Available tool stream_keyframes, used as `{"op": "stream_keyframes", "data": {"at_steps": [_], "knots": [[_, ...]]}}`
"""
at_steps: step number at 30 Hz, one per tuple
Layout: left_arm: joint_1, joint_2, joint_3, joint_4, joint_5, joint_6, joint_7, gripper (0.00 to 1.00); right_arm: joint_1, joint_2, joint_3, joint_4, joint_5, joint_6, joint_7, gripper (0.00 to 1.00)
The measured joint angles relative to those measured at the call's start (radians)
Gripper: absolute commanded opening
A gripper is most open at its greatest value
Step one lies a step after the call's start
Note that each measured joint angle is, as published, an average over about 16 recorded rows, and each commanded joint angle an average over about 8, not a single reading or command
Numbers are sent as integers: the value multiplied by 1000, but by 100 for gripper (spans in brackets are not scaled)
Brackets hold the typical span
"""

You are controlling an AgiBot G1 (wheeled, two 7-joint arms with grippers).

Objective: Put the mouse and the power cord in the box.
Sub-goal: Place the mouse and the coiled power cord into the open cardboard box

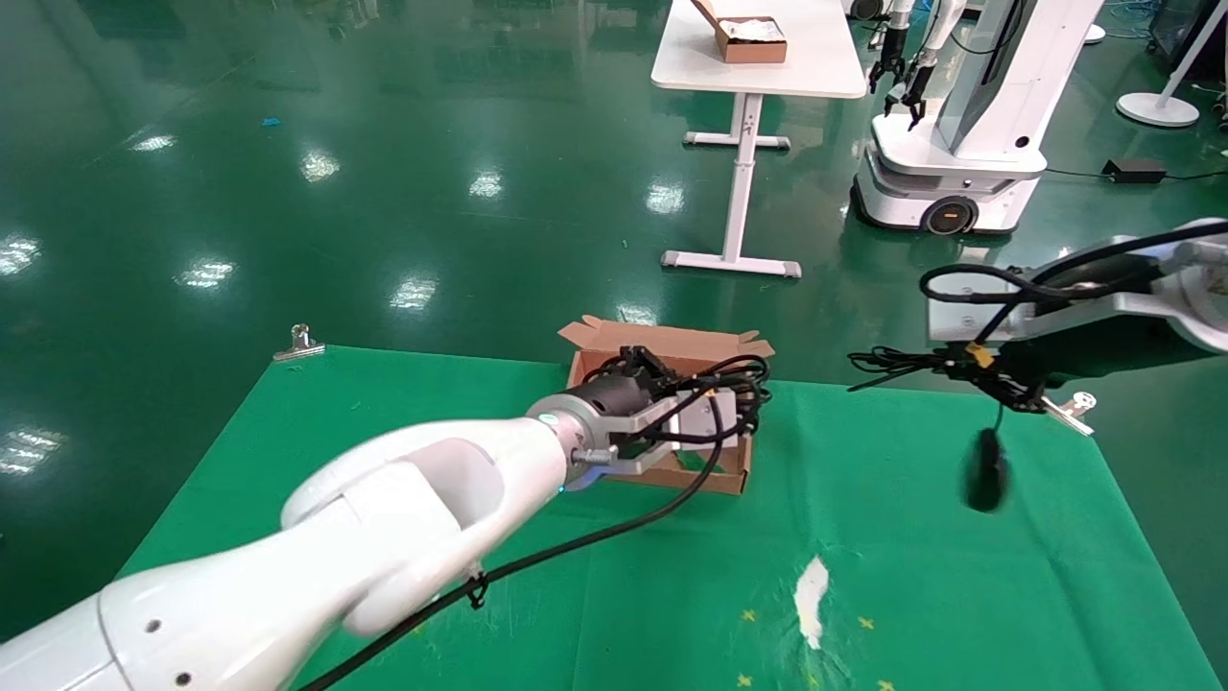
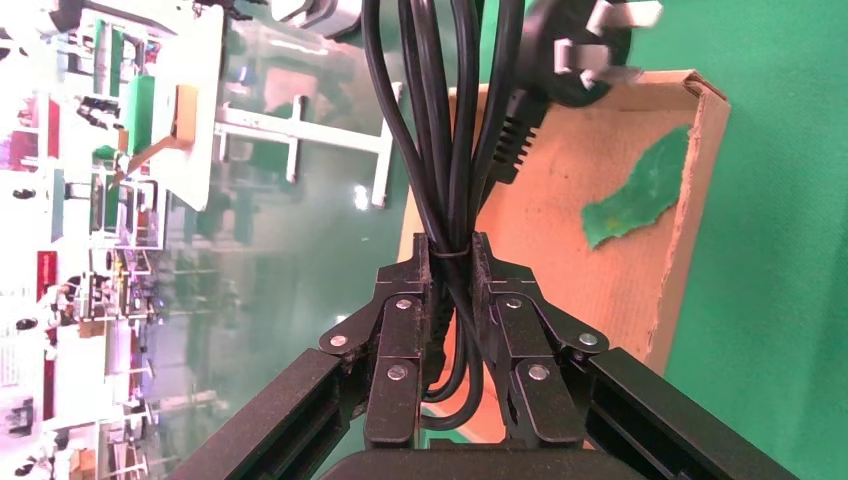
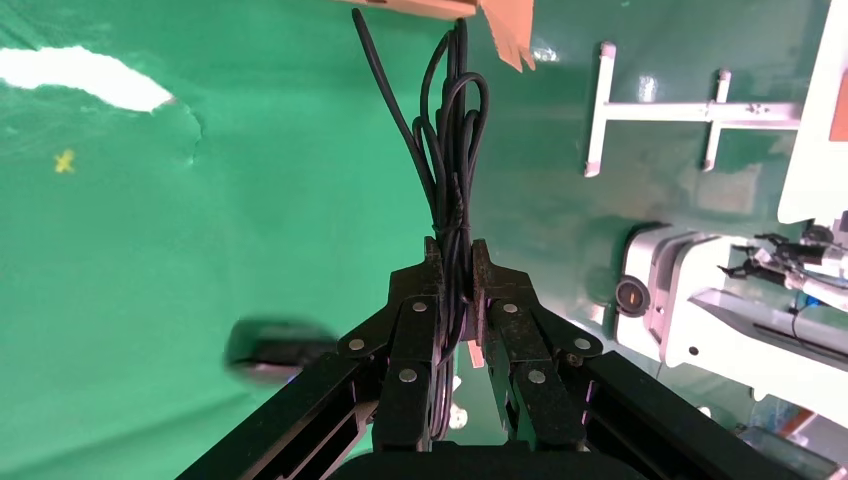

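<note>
Left gripper (image 2: 450, 262) clamped on looped thick black power cord (image 2: 440, 130) over box (image 2: 600, 270); right gripper (image 3: 455, 265) pinching thin cable, black mouse (image 1: 986, 470) dangling.

- Head view: high, looking forward and down over the green bench (image 1: 863, 537) from afar.
- Left wrist view: close behind the left pincer (image 2: 451, 262), facing the box (image 2: 600, 270).
- Right wrist view: close behind the right pincer (image 3: 455, 265); shares the bench with the head view.
</note>
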Motion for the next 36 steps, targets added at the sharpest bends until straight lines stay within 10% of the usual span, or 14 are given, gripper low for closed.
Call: {"op": "stream_keyframes", "data": {"at_steps": [2,16,36], "knots": [[-11,1,51,13,16,-35,-42,100,2,9,2,26,-2,-10,16,0],[-77,-2,244,65,35,-80,-261,100,12,-22,7,89,-4,3,54,0],[-201,-150,208,346,-85,-18,-390,100,23,-260,-3,-239,18,227,-186,0]]}}
